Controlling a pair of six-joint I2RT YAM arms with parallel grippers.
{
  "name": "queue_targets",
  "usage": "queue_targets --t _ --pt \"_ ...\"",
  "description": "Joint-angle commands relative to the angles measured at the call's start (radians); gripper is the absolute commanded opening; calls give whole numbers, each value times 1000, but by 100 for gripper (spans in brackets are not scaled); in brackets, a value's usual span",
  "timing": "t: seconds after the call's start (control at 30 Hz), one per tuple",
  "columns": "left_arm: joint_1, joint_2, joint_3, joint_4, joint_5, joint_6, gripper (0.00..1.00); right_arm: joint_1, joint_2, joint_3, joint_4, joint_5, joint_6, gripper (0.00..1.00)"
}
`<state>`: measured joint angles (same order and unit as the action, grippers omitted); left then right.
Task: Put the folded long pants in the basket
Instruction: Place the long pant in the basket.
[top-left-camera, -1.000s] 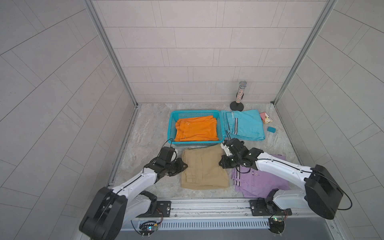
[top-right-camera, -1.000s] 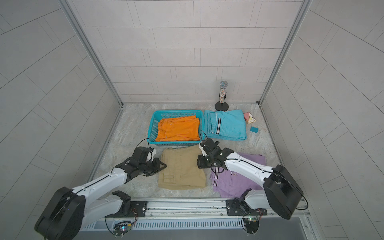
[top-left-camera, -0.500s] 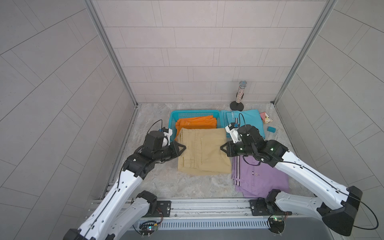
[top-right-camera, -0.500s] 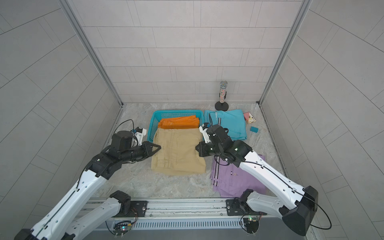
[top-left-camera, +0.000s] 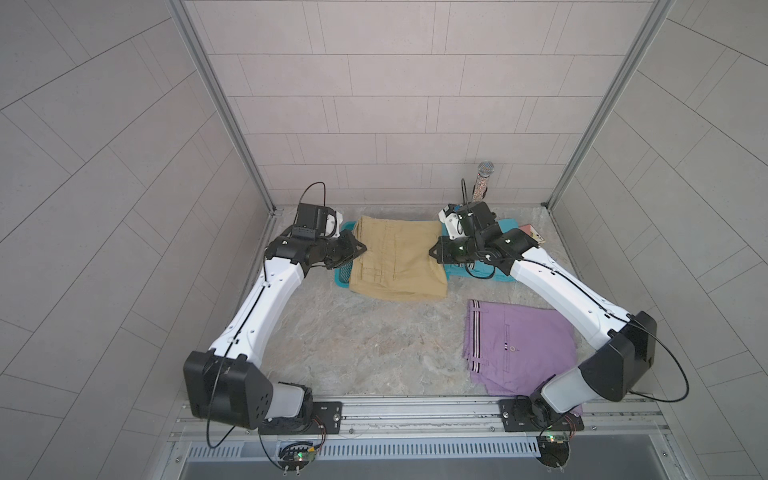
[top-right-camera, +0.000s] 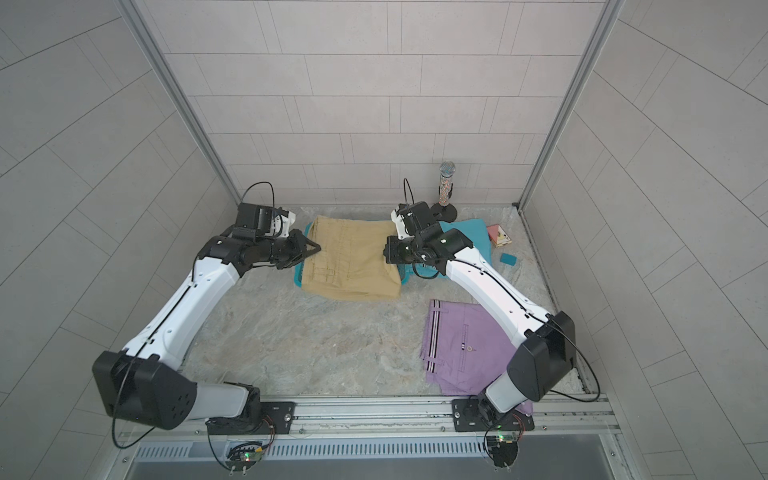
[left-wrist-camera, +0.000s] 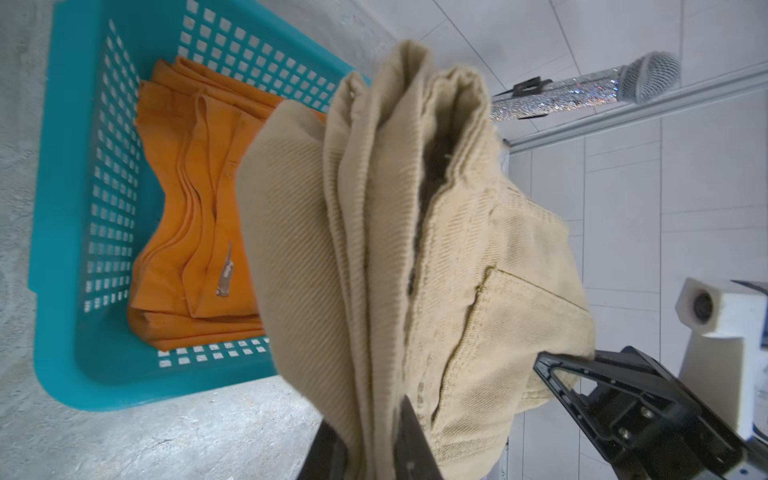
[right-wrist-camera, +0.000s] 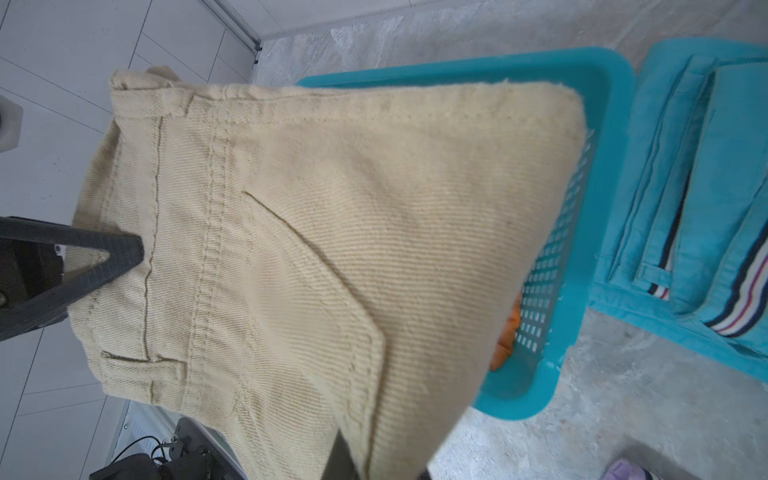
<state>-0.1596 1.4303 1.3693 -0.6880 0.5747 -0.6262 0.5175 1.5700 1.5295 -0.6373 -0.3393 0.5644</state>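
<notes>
Both arms hold the tan pants (top-left-camera: 398, 257) up in the air, spread flat over the basket (top-left-camera: 341, 279). The pants hide most of it in both top views; only a near corner and a bit of rim show. The left fingers (top-left-camera: 357, 247) are clamped on one side edge, and the left wrist view shows the folded layers squeezed btwn two dark fingers. The right fingers (top-left-camera: 436, 252) are pinched together on the opposite edge (right wrist view shows just a dark bit under the cloth, rest covered). The pants aren't lying in the basket; they hang above it. The orange pants (left-wrist-camera: 187, 216) lie folded inside the basket, below the tan pair. The turquoise pants (right-wrist-camera: 690, 178), w/ striped bands, lie on the bench (top-left-camera: 374, 340) just beside the basket, on the right arm's side. The lilac pants (top-left-camera: 519, 345) lie flat on the bench near the right arm's base, well apart from the basket. A microphone (top-left-camera: 483, 179) stands upright by the back wall. A small teal block (top-right-camera: 508, 258) sits on the bench beyond the turquoise pair.
</notes>
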Motion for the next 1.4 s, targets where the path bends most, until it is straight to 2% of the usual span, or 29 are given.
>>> queue_targets --t 0.0,0.13,0.33,0.6,0.77,1.03,1.07,1.13,1.17,1.2,1.27,1.3,1.37 --pt "27 75 90 -56 -24 60 0 -20 57 81 31 -4 -23 0" --pt "32 197 151 -35 -1 48 0 -50 165 154 25 -20 -30 0" --pt "44 360 250 -32 -40 55 0 -84 300 204 23 -38 -42 0" --pt "59 536 268 10 -13 39 0 -102 454 225 24 -37 -76 0" --pt "72 594 270 10 -25 43 0 -103 512 251 34 -4 -93 0" --pt "82 609 248 46 -42 31 0 -103 577 261 56 37 -124 0" --pt "82 617 254 36 -31 33 6 -104 578 266 45 46 -129 0" --pt "81 611 266 7 -20 37 33 -102 560 276 22 61 -140 2" --pt "81 592 266 -3 -24 40 52 -101 540 280 9 66 -144 9" --pt "79 562 266 -12 -42 44 64 -99 515 283 -3 74 -147 15" --pt "79 501 271 -28 -60 46 75 -91 462 298 -32 94 -153 28" --pt "80 472 278 -43 -67 44 76 -84 434 308 -50 100 -158 36" --pt "76 419 291 -80 -82 39 75 -68 392 324 -83 107 -160 41"
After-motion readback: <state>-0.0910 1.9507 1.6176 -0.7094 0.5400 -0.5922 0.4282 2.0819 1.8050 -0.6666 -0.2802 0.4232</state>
